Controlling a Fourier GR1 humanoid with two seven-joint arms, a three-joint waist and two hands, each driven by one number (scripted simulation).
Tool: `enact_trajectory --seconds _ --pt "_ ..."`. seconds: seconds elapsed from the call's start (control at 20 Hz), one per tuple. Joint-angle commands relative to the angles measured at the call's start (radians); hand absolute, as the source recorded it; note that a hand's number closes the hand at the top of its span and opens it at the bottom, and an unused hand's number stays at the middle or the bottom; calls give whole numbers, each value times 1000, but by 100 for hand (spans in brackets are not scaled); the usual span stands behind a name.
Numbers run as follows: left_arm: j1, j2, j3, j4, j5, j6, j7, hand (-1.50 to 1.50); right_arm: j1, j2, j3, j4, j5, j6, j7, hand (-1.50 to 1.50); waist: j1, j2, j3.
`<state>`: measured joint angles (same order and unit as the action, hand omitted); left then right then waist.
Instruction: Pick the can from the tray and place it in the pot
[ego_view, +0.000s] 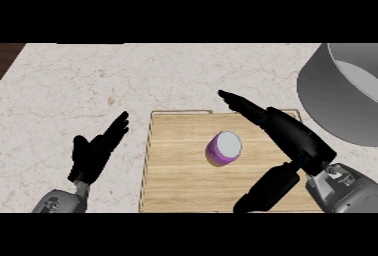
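Note:
A purple can (224, 148) with a pale top stands on the wooden tray (177, 175) near the middle of the view. My right hand (291, 137) hovers just right of the can, open, with straight fingers reaching past it and the thumb (266, 190) spread low toward the front. Nothing is held. The grey pot (336, 95) stands at the right edge, partly cut off by the view. My left hand (96, 150) rests open left of the tray, fingers up.
The tray lies on a light marble counter (111, 80). A dark strip shows at the far left corner (9, 55), beyond the counter's edge.

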<state>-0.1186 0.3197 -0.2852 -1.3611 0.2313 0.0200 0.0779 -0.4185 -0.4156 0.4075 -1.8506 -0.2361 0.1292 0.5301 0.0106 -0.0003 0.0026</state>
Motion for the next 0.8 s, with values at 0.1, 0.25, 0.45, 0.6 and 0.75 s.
enact_trajectory --seconds 0.1,0.25,0.45,0.6,0.75 --pt "2 -44 -2 21 -42 18 22 0 -9 41 61 163 87 121 -58 -150 -5 1 -3" --pt "-43 -53 29 -1 -39 16 90 0 67 53 53 198 183 124 -158 -150 -10 1 -2" --pt "4 -54 53 40 -49 -25 7 0 48 78 -39 362 223 145 -343 -150 -7 2 -2" --pt "3 -62 70 -3 -60 -42 70 0 119 94 -67 292 247 153 -333 -150 -10 0 -3" --pt "24 -73 73 -12 -76 -56 56 0 102 115 -114 376 231 211 -418 -150 -8 1 -2"
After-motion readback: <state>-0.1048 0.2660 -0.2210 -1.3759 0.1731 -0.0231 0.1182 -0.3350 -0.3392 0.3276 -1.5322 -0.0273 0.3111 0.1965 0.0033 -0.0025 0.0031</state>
